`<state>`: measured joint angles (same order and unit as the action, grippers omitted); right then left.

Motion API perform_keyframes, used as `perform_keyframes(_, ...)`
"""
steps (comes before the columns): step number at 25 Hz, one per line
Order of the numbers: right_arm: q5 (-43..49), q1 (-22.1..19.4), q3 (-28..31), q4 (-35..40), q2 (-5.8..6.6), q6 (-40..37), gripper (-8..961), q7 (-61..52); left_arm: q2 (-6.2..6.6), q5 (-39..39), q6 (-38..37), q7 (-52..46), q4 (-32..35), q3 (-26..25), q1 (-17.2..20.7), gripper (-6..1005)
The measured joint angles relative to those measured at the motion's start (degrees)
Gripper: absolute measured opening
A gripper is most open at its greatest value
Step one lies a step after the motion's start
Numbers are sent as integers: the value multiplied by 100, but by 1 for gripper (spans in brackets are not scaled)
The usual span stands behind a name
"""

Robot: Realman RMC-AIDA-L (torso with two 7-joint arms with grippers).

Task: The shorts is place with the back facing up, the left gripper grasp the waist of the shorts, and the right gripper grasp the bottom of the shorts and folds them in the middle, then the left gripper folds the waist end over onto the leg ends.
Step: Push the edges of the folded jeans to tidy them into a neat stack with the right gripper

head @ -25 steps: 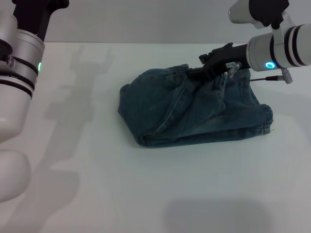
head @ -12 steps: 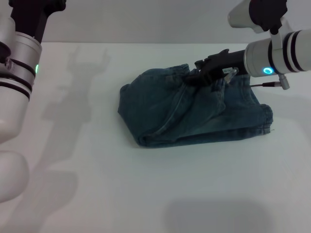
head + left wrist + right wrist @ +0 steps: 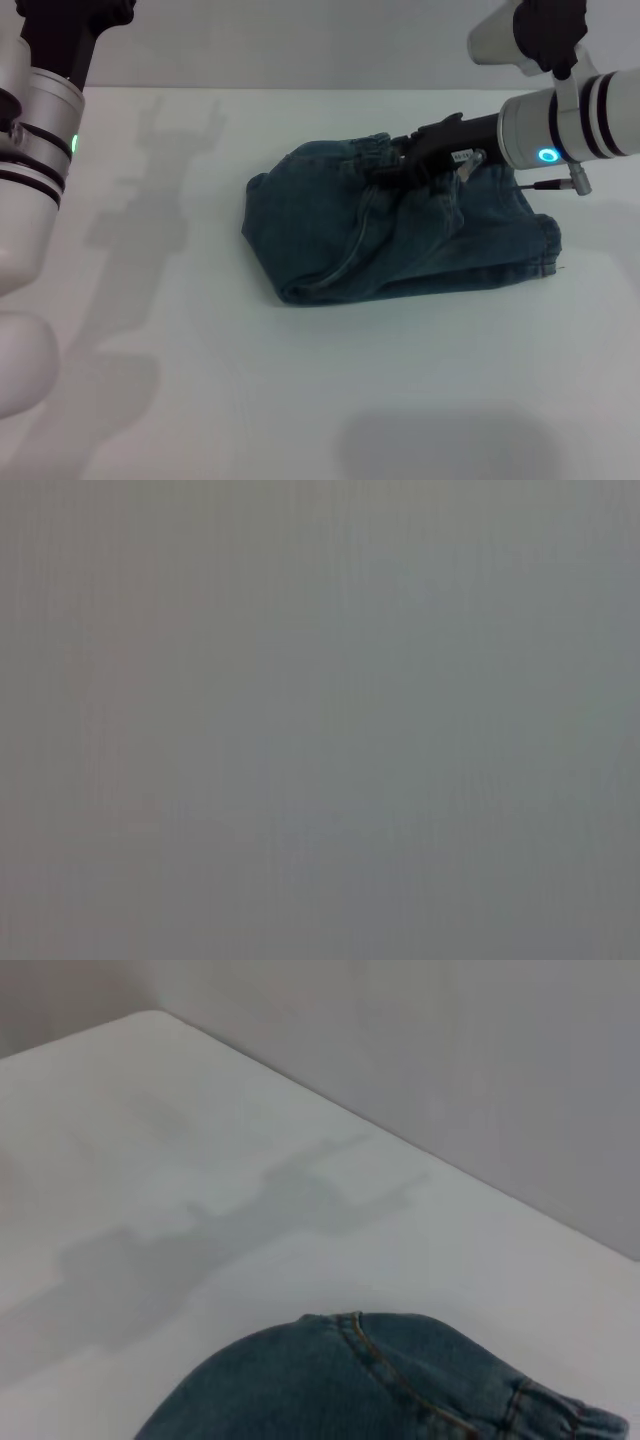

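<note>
Right gripper (image 3: 388, 163) had slid leftward over the bunched shorts (image 3: 400, 235) mid-frame; couldn't tell if it gripped denim. Fold looked unfinished.

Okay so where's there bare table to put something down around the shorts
Bare table lies in front of the shorts and to their left, up to the left arm. It is crowded at their far right edge, where the right gripper sits over the denim.

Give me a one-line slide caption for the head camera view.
Right gripper reaches over the far edge of the bunched denim shorts on the white table, left arm raised aside.
</note>
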<state>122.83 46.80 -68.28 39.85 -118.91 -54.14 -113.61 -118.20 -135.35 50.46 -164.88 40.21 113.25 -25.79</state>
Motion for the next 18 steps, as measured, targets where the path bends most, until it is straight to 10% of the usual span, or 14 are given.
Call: perform_keyframes(18,-30,-202,-29,44,6,153,573,-14,8,-9,17,0,48,39,55,842)
